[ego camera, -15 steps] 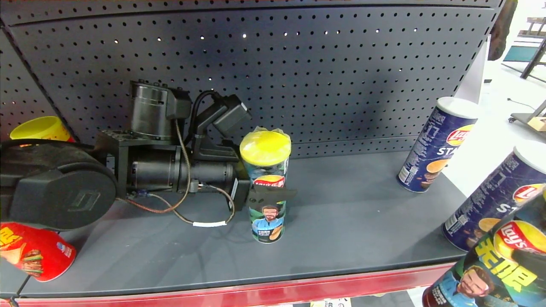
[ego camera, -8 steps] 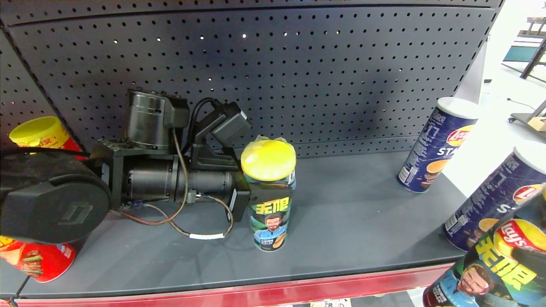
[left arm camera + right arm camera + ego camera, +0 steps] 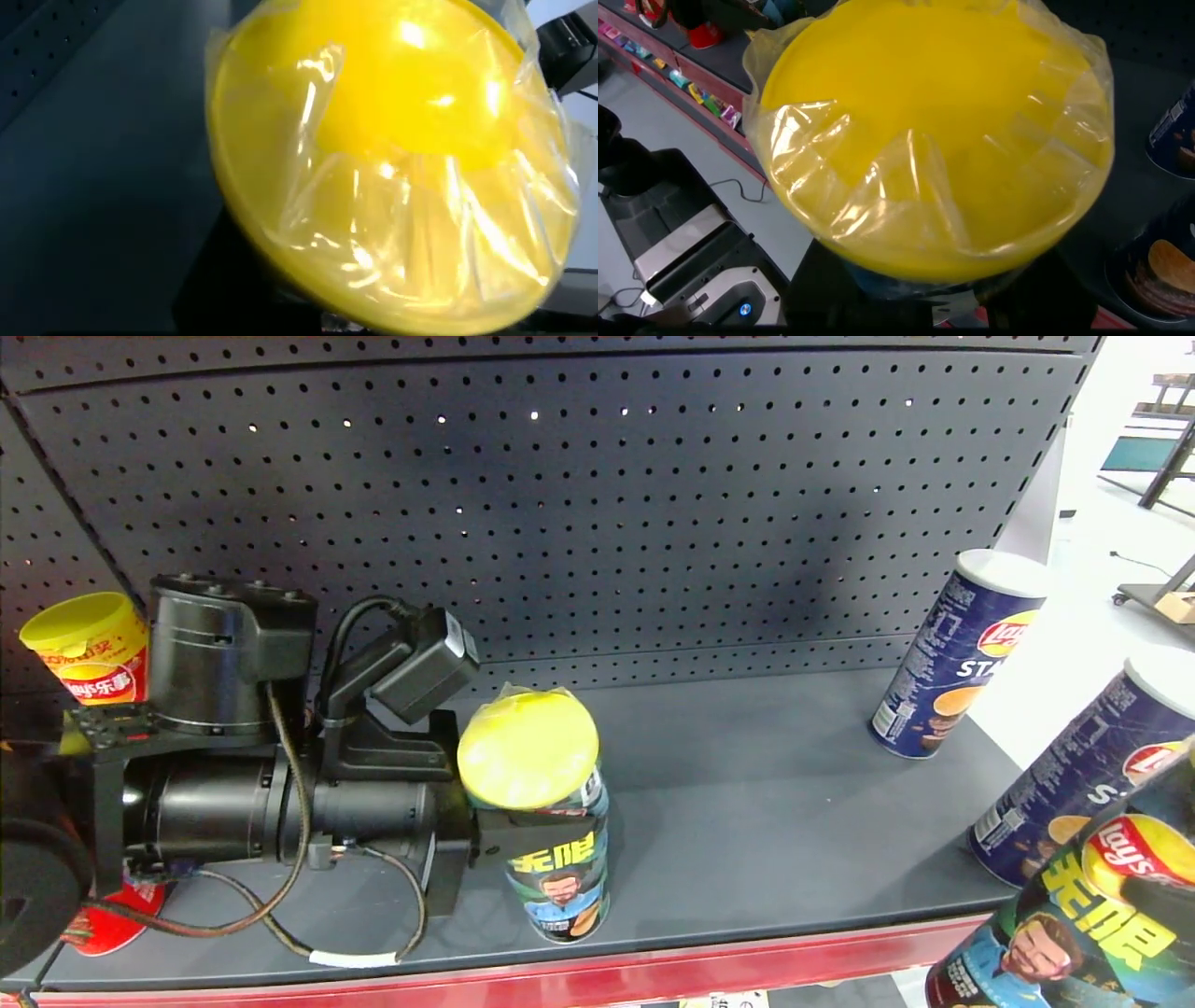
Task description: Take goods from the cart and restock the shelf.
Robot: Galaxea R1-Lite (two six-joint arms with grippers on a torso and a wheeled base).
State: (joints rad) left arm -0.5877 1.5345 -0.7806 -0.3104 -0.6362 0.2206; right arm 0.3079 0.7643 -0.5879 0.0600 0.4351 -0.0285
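Left gripper (image 3: 537,829) clamped on the tilted yellow-lidded can (image 3: 560,887) at the shelf (image 3: 766,803) front, right gripper (image 3: 1158,901) holding a second can (image 3: 1055,933) alongside.

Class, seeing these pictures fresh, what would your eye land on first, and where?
The yellow lid of the green chip can, gripped by the left gripper near the shelf's front edge. Then two blue cans at the shelf's right end, and a second green can in the right gripper, off the shelf.
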